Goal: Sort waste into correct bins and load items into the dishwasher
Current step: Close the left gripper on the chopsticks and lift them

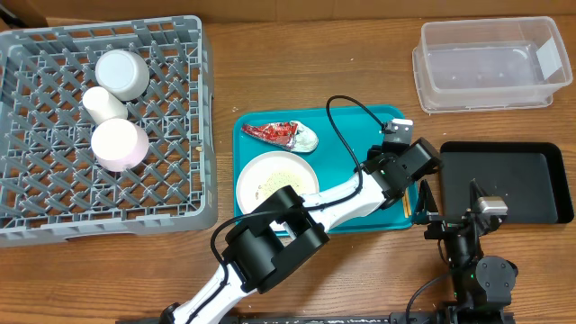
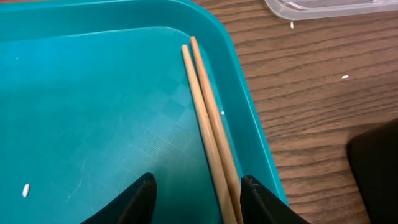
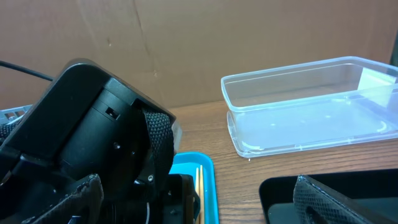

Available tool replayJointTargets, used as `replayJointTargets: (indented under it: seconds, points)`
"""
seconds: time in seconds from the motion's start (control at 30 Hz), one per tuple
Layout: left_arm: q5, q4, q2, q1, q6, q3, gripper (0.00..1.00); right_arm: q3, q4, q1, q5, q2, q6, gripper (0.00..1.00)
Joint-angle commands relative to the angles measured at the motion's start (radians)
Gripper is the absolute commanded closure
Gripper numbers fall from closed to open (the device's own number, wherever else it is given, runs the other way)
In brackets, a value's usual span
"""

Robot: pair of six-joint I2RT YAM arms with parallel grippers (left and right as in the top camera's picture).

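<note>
Two wooden chopsticks (image 2: pixel 208 124) lie along the right rim of the teal tray (image 2: pixel 93 93). My left gripper (image 2: pixel 198 186) is open low over them; they run just inside its right finger. Its body (image 1: pixel 407 180) covers that tray edge from above. On the same tray lie the red foil wrapper with a napkin wad (image 1: pixel 281 133) and the white plate (image 1: pixel 276 183) dusted with rice grains. In the grey dish rack (image 1: pixel 36 207) rest a white bowl (image 1: pixel 121 74), a white cup (image 1: pixel 105 103) and a pinkish bowl (image 1: pixel 119 144). My right gripper (image 3: pixel 199 199) stands open and empty near the black tray (image 1: pixel 504 180).
The clear tub (image 1: pixel 490 63) sits at the far right, beyond the black tray. A few stray rice grains (image 2: pixel 344 77) lie on the wooden table between the teal tray and the tub. The two arms are close together at the teal tray's right edge.
</note>
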Motion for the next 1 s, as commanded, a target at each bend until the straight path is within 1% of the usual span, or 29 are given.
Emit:
replayJointTargets:
  seconds: [0.0,0.23,0.4,0.5,0.63,0.73,0.83,0.97]
  points:
    - [-0.027,-0.002,0.038,-0.004,-0.026,0.009,0.53,-0.010,0.006,0.003,0.009,-0.002,0.003,0.00]
    - [-0.022,-0.007,0.092,-0.004,-0.026,0.009,0.51,-0.010,0.006,0.003,0.009,-0.002,0.003,0.00]
    - [-0.020,-0.008,0.093,-0.005,-0.026,0.010,0.56,-0.010,0.006,0.003,0.009,-0.002,0.003,0.00]
    - [-0.020,-0.008,0.093,-0.005,-0.026,0.010,0.65,-0.010,0.006,0.003,0.009,-0.002,0.003,0.00]
    - [-0.019,-0.008,0.092,-0.005,-0.026,0.010,0.84,-0.010,0.006,0.003,0.009,-0.002,0.003,0.01]
    - [-0.016,-0.009,0.092,-0.005,-0.025,0.010,0.93,-0.010,0.006,0.003,0.009,-0.002,0.003,0.00]
    - [-0.013,-0.017,0.092,-0.005,-0.025,0.010,0.96,-0.010,0.006,0.003,0.009,-0.002,0.003,0.01]
    - [-0.014,-0.045,0.080,-0.003,-0.015,0.010,0.96,-0.010,0.006,0.003,0.009,-0.002,0.003,0.00]
